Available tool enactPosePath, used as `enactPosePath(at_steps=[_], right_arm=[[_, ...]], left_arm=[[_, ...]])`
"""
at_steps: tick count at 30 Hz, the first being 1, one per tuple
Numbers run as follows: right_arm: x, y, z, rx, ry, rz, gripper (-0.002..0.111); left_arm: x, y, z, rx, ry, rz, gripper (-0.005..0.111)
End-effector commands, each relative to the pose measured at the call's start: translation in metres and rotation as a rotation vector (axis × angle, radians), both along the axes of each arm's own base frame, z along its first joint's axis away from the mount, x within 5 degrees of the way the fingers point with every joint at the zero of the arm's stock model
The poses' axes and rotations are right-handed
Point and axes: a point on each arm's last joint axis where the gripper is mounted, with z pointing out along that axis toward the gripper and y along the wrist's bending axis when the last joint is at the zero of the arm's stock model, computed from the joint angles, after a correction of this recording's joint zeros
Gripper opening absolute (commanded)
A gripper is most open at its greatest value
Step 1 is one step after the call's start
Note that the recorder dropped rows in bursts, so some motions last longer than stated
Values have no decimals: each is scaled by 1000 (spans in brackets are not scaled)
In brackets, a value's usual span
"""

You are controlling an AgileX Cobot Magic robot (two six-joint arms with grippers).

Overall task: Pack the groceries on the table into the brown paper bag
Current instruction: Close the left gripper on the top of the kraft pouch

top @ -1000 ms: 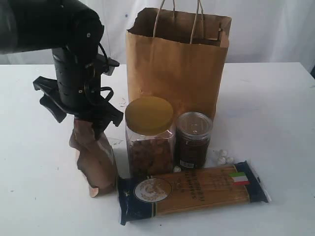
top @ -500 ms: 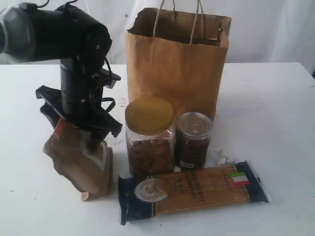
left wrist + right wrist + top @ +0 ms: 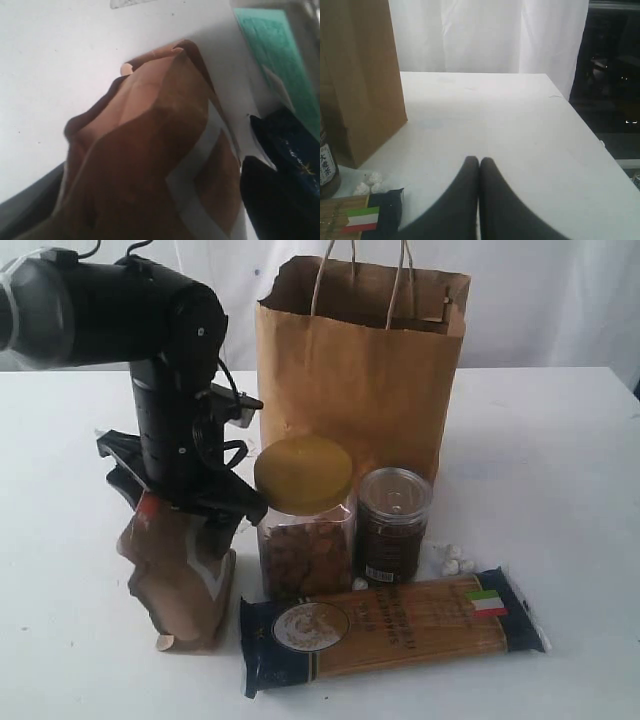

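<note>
Exterior view: the left gripper point(image 3: 186, 508) points straight down with its jaws spread wide across the crumpled top of the coppery pouch point(image 3: 185, 585), and I judge it has no hold of it yet. The pouch stands on the table between the open jaws, its long axis near upright and leaning a little. The brown paper bag point(image 3: 355, 370) stands beyond this gripper and to its right, its open mouth well above the jaws, so the pouch would need to rise and cross that way. The gold-lidded clear jar point(image 3: 305, 525) stands just beside the gripper on that same side, a likely snag. The left arm is plainly the nearer one. Left wrist view: the pouch point(image 3: 145, 150) fills the space right below the gripper, with the navy end of the spaghetti pack point(image 3: 285, 170) just beside it. Right wrist view: the right gripper point(image 3: 479, 167) has its fingers pressed together on nothing, low over bare table and well apart from the bag.
</note>
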Motion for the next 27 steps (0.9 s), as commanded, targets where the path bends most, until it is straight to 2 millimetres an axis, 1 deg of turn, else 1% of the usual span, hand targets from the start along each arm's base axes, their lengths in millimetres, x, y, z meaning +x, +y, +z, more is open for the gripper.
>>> enactPosePath(at_steps=[1, 8, 12, 14, 16, 17, 21, 24, 26, 27], right_arm=[[0, 0, 0, -11, -7, -3, 0], [0, 0, 0, -11, -7, -3, 0], [0, 0, 0, -11, -7, -3, 0], [0, 0, 0, -11, -7, -3, 0], [0, 0, 0, -11, -7, -3, 0], [0, 0, 0, -11, -7, -3, 0], [0, 0, 0, -11, -7, -3, 0], [0, 0, 0, -11, -7, -3, 0], [0, 0, 0, -11, -7, -3, 0], [0, 0, 0, -11, -7, -3, 0]], left_arm=[[-6, 0, -2, 6, 70, -34, 84], [-11, 4, -2, 51, 137, -136, 84], [-10, 4, -2, 47, 131, -137, 84], [-10, 4, -2, 44, 127, -137, 81], [-9, 4, -2, 45, 122, -138, 72], [-9, 4, -2, 45, 122, -138, 65], [-9, 4, -2, 48, 122, -137, 34], [-9, 4, -2, 48, 122, -137, 14], [-10, 4, -2, 52, 128, -136, 3], [-10, 4, -2, 55, 131, -136, 0]])
